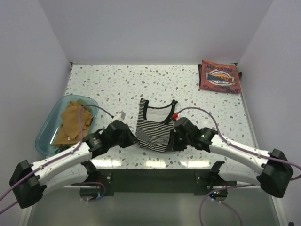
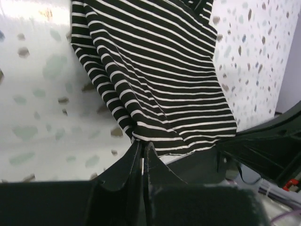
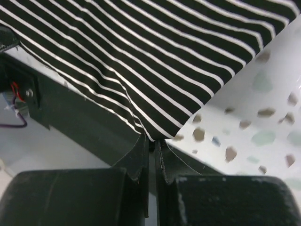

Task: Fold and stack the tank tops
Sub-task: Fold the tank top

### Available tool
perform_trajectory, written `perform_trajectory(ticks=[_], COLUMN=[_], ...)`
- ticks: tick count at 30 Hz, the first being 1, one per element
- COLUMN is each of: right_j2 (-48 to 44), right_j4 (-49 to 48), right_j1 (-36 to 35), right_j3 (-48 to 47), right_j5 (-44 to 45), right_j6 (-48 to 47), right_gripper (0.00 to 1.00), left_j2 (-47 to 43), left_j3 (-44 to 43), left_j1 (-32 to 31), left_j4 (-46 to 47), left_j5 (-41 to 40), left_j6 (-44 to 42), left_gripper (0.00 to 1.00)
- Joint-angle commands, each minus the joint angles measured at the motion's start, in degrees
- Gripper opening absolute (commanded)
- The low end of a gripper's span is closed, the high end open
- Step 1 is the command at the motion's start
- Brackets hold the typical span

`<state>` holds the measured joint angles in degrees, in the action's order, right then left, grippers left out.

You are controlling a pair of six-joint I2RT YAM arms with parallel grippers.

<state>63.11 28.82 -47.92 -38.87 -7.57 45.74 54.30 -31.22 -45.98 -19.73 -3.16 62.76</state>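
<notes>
Top external: the striped tank top [image 1: 154,126] is lying centred on the bench [image 1: 117,80], long axis running 12 to 6 o'clock, neckline at 12. Left wrist: the left end effector [image 2: 142,148] is clamping one hem corner. Right wrist: the right end effector [image 3: 151,141] is clamping the other; the top is likely being laid out, with the hem pulled toward 6.

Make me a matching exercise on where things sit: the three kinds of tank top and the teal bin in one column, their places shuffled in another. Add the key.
Things
1. striped tank top
2. rust-red tank top
3. mustard tops
4. teal bin

Places
a. inside the bin
b. left side of the table
c. far right corner
d. centre, near edge

Pairs: 1-d, 2-c, 3-a, 4-b
</notes>
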Motion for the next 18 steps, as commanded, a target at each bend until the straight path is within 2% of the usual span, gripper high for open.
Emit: perform_trajectory(ticks=[1,3,4,8,9,11,12,13,18], right_j2=[-8.51,-12.99,-13.62,-11.18,-9.86,-5.03,-3.62,-0.48,13.94], right_j4=[3.32,6.24,7.73,14.06,14.33,13.38,11.89,8.31,1.52], right_j1=[-9.17,-11.40,-11.49,-11.23,-10.88,-6.07,-3.61,1.29,12.65], right_j3=[1.17,-0.57,-1.90,-10.24,-12.87,-14.82,-15.09,-14.83,-18.59], right_j5=[7.39,10.45,11.17,16.87,17.41,14.01,11.81,7.70,0.64], right_j6=[11.28,12.35,12.27,9.64,7.81,5.25,2.46,1.21,-7.48], right_gripper=[0.00,0.00,0.00,0.00,0.00,0.00,0.00,0.00,0.00], left_j2=[-8.84,-12.01,-12.12,-7.30,-3.80,-0.01,3.23,4.66,14.48], left_j3=[0.12,-3.99,-5.85,-14.99,-18.23,-20.88,-21.85,-21.69,-20.37], left_j1=[-8.76,-13.76,-14.31,-14.14,-13.10,-10.03,-5.22,-2.83,9.56], left_j4=[-8.72,-12.34,-15.31,-16.31,-16.14,-14.39,-12.90,-9.23,3.44], left_j5=[-6.66,-9.75,-10.98,-15.89,-16.70,-14.62,-12.51,-10.66,-3.61], left_j6=[10.44,12.99,13.00,9.05,6.87,3.96,0.47,-0.61,-5.45], left_gripper=[0.00,0.00,0.00,0.00,0.00,0.00,0.00,0.00,0.00])
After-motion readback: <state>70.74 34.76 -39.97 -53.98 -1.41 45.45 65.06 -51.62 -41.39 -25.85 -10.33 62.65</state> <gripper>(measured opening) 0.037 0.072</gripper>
